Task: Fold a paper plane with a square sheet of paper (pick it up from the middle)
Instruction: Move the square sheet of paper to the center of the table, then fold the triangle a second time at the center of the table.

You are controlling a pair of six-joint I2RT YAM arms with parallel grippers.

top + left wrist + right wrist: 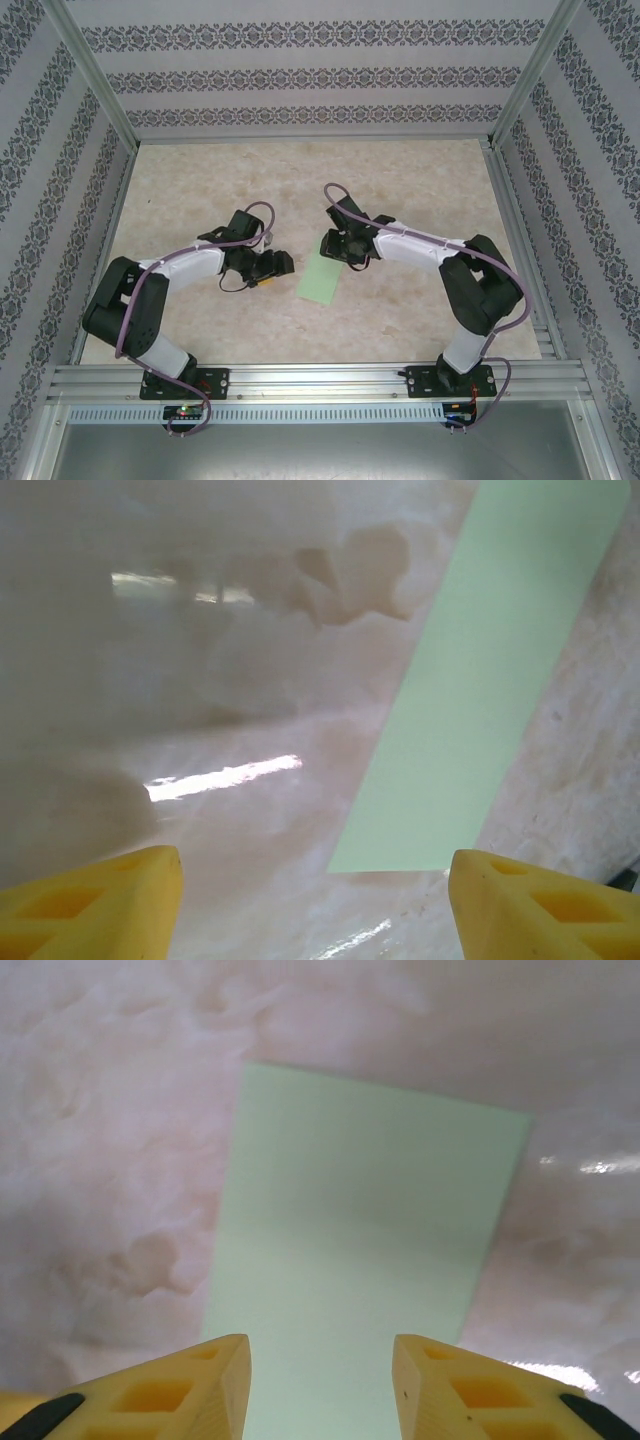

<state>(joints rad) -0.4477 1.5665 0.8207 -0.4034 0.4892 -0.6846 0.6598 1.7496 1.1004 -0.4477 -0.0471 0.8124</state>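
The square sheet of paper [320, 278] lies as a narrow rectangle, seemingly folded once; the rest remains. Left gripper [315, 880] and right gripper [320, 1360] gape, holding nothing.

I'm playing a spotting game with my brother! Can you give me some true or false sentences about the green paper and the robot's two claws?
1. The paper lies flat on the table. True.
2. The left gripper is pinching the paper. False: its jaws are wide open and the paper lies on the table ahead of it.
3. The paper is red. False: it is pale green.
4. The right gripper has its fingers apart, with the paper seen between them. True.
5. The paper is already a pointy plane. False: it is a plain flat oblong with straight edges.
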